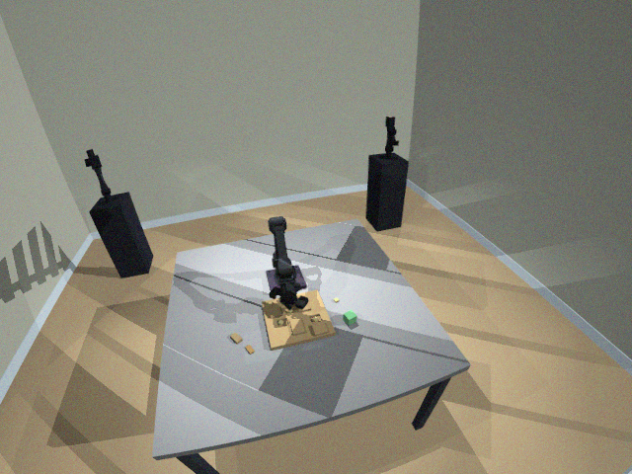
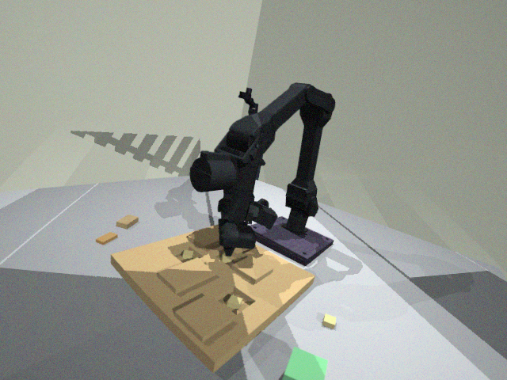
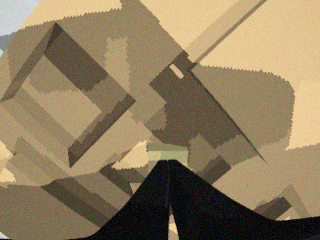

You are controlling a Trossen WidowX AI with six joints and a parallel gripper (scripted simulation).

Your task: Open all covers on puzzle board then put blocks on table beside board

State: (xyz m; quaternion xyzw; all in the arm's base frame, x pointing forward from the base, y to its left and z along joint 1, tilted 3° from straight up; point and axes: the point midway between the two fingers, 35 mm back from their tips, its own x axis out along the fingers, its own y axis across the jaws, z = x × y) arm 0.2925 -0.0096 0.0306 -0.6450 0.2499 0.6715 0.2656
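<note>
The tan puzzle board lies in front of the arm's base. My gripper is shut, its tips down at the board's back part. A small pale block sits in a well right at the tips. Two more pale blocks sit in open wells. Raised covers lie slid aside on the board. In the wrist view a cover lies right of the tips.
A green cube and a small yellow block lie on the table right of the board. Two tan pieces lie to its left. The arm's purple base plate is behind the board.
</note>
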